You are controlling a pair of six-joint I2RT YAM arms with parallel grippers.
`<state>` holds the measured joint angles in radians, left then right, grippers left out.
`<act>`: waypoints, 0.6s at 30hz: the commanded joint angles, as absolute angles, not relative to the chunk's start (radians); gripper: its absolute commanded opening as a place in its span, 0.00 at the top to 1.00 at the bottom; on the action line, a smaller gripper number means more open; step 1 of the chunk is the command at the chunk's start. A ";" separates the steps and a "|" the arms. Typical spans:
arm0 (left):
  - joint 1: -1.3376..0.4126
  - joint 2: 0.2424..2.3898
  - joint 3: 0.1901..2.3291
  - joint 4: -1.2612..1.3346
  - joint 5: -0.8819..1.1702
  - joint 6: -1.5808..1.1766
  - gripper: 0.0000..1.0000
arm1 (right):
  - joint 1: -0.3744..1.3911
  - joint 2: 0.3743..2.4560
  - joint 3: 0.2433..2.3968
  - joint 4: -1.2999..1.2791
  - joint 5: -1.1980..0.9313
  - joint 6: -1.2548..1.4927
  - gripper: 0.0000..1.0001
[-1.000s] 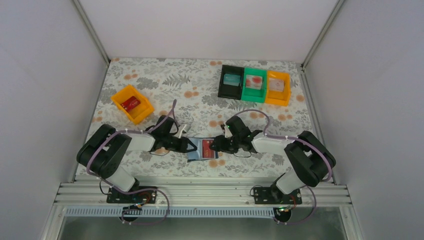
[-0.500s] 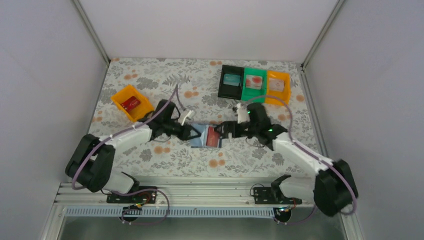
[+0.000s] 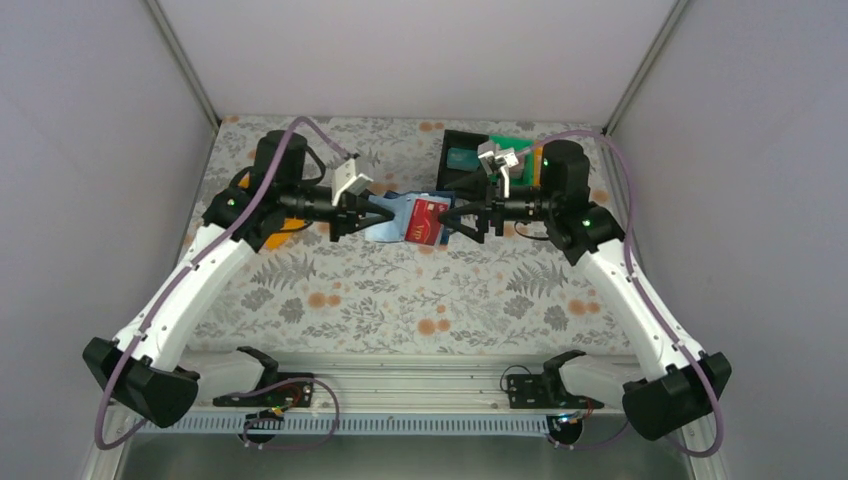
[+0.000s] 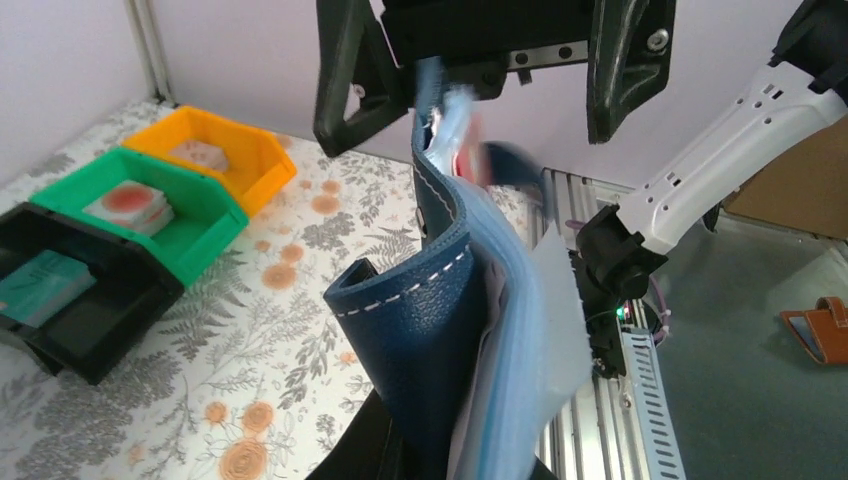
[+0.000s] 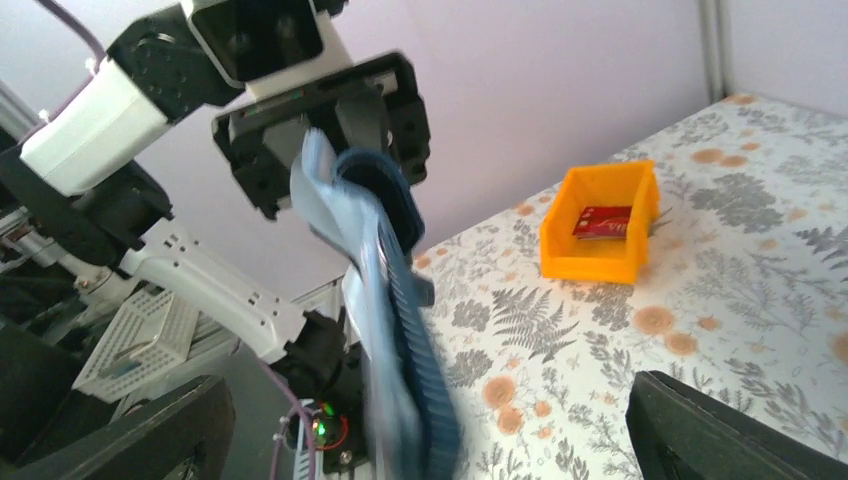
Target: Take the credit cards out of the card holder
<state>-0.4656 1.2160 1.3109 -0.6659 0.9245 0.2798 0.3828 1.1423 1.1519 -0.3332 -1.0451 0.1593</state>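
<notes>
The card holder [image 3: 400, 218], a navy wallet with a light blue inside, hangs in the air above the middle of the table. My left gripper [image 3: 366, 215] is shut on its left edge; in the left wrist view the navy cover [image 4: 430, 330] rises out of my jaws. A red credit card [image 3: 428, 216] shows in its open right half. My right gripper [image 3: 463, 218] is open wide, one finger [image 5: 120, 430] on each side of the holder's [image 5: 400, 300] right end, touching neither it nor the card.
Black bin [image 3: 462, 160] with a teal card and a green bin [image 3: 510, 150] stand at the back right, partly behind my right arm. An orange bin [image 5: 600, 220] with a red card sits at the left. A third, orange bin [image 4: 215, 155] adjoins the green one.
Both arms have risen from the table's front and moved back, carrying the card holder up between them. My right gripper has opened wide; my left stays shut on the holder.
</notes>
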 commanded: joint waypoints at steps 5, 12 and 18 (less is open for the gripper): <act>-0.377 1.177 1.339 -0.700 1.054 0.334 0.98 | 0.385 1.189 1.190 -0.477 -1.127 0.036 0.01; -0.376 1.183 1.334 -0.667 1.074 0.300 0.98 | 0.433 1.235 1.226 -0.387 -1.145 0.097 0.01; -0.376 1.183 1.327 -0.659 1.083 0.294 0.98 | 0.500 1.245 1.230 -0.288 -1.127 0.171 0.40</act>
<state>-0.3775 1.1954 1.3182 -0.6884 1.0367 0.2981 0.4660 1.2427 1.1881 -0.3836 -1.1194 0.1131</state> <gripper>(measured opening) 0.086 0.780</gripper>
